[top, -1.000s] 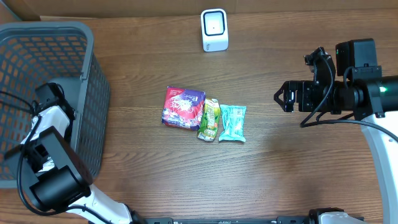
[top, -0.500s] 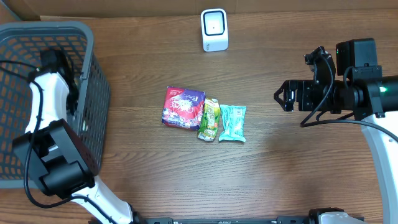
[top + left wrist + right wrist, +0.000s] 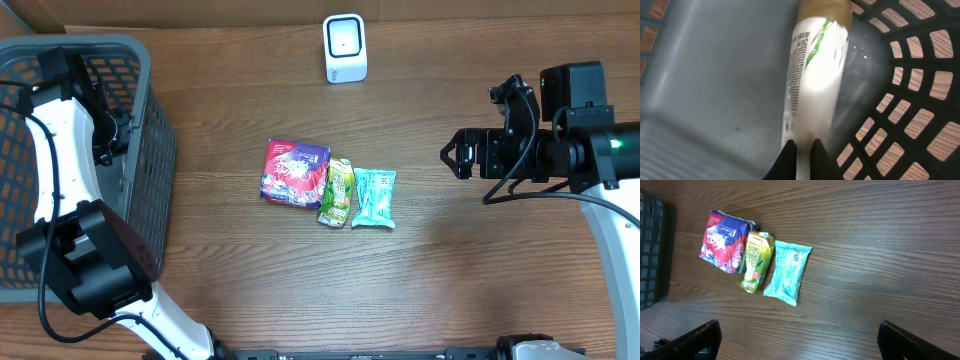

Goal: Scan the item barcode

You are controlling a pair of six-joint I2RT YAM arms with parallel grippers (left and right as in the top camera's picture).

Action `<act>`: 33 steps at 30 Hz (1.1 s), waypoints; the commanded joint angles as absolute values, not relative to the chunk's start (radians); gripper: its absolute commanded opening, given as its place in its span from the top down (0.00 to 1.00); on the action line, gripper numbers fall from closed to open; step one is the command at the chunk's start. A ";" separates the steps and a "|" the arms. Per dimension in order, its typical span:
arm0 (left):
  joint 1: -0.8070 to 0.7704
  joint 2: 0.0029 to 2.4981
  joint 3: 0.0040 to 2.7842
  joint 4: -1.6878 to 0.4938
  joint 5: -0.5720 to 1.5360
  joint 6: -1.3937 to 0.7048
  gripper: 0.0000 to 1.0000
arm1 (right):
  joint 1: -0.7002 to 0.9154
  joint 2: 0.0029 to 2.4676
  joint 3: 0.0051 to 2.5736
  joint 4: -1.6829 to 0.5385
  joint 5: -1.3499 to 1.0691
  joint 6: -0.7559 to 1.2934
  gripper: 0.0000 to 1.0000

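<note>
Apparently left fingers (image 3: 788, 156) are shut, empty, above the white bottle (image 3: 815, 85); right fingers (image 3: 695, 339) stand wide apart.

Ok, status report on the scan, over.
Left gripper shut, empty, over white bamboo-print bottle, inside the basket. Right gripper open, empty, off to the side. Far edge: scanner; three snack packets lie mid-table.

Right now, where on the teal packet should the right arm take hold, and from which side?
Its near end, from above on the free right side. The teal packet lies flat with its left edge close against the green pouch, leaving little finger room there. Its barcode sits near the far end, so a near-end pinch likely keeps it uncovered. The right tool is open.
</note>
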State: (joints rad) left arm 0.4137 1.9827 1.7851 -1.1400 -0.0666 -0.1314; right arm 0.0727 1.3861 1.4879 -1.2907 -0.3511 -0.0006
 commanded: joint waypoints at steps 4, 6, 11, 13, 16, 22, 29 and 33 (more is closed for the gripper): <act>0.417 1.991 1.764 -1.140 -0.051 -0.227 0.95 | 0.078 1.387 1.483 -1.286 -0.350 -0.009 0.00; 0.417 1.991 1.723 -1.111 -0.050 -0.245 0.84 | 0.078 1.387 1.483 -1.286 -0.350 -0.009 0.00; 0.416 1.991 1.584 -1.013 -0.021 -0.251 0.61 | 0.078 1.387 1.483 -1.285 -0.350 -0.009 0.00; 0.416 1.991 1.549 -0.995 -0.022 -0.244 0.56 | 0.078 1.387 1.483 -1.285 -0.350 -0.009 0.00; 0.416 1.991 1.502 -0.968 -0.029 -0.199 0.53 | 0.078 1.387 1.483 -1.285 -0.350 -0.009 0.00; 0.418 1.991 1.431 -0.908 -0.106 -0.149 0.37 | 0.078 1.387 1.483 -1.285 -0.350 -0.009 0.00; 0.418 1.991 1.385 -0.805 -0.245 -0.092 0.23 | 0.078 1.387 1.483 -1.285 -0.350 -0.009 0.00; 0.419 1.991 1.380 -0.776 -0.274 -0.076 0.24 | 0.078 1.387 1.483 -1.285 -0.350 -0.009 0.00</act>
State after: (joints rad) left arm 0.4191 1.9785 1.4097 -0.7853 -0.2134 -0.1158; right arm 0.0727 1.3861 1.4883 -1.2903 -0.3511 -0.0006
